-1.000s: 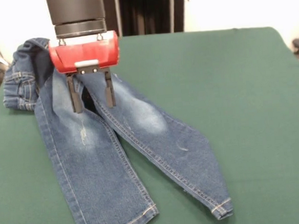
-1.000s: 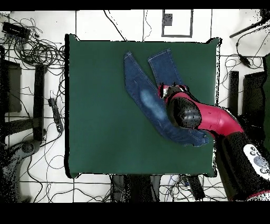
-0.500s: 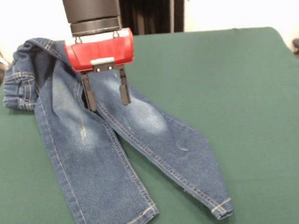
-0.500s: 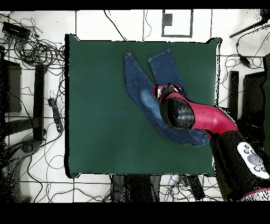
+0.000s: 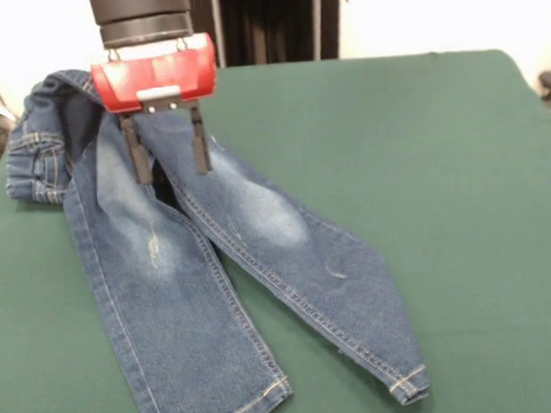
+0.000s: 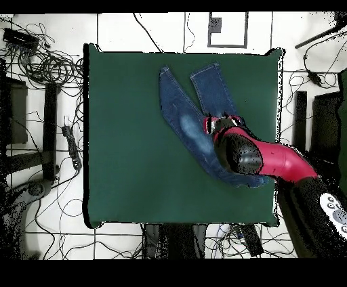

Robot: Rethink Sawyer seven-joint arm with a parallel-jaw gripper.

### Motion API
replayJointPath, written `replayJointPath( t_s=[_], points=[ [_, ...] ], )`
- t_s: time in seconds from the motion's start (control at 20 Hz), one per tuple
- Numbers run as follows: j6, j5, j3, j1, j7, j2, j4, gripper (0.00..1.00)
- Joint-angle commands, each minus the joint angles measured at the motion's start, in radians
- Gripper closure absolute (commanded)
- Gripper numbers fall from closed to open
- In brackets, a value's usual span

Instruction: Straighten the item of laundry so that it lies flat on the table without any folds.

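Item: small pair of blue denim jeans (image 5: 214,267), lying toward one side of the green felt-topped table (image 5: 446,204), both legs spread in a narrow V with hems nearest the front camera, waistband end bunched and doubled over near the table's far corner. The gripper (image 5: 166,157) hung just above the crotch and upper thighs, its two dark fingers (image 5: 198,141) apart and holding nothing. Handling, as judged: soft, limp, light denim likely to drag on the felt rather than slide; best taken by a pinch at the crumpled waistband, then pulled away from the hems
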Motion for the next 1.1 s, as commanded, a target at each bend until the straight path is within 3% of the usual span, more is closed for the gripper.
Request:
replayJointPath(
  t_s=[0.05, 0.8, 0.9, 1.1],
  points=[
    [0.133, -0.050, 0.158, -0.015, -0.079, -0.003, 0.110, 0.00],
    [0.351, -0.034, 0.315, -0.102, -0.190, -0.046, 0.110, 0.00],
    [0.345, -0.028, 0.286, -0.089, -0.122, -0.059, 0.106, 0.00],
    [0.336, 0.025, 0.126, -0.006, 0.136, -0.132, 0.088, 0.00]
  ],
)
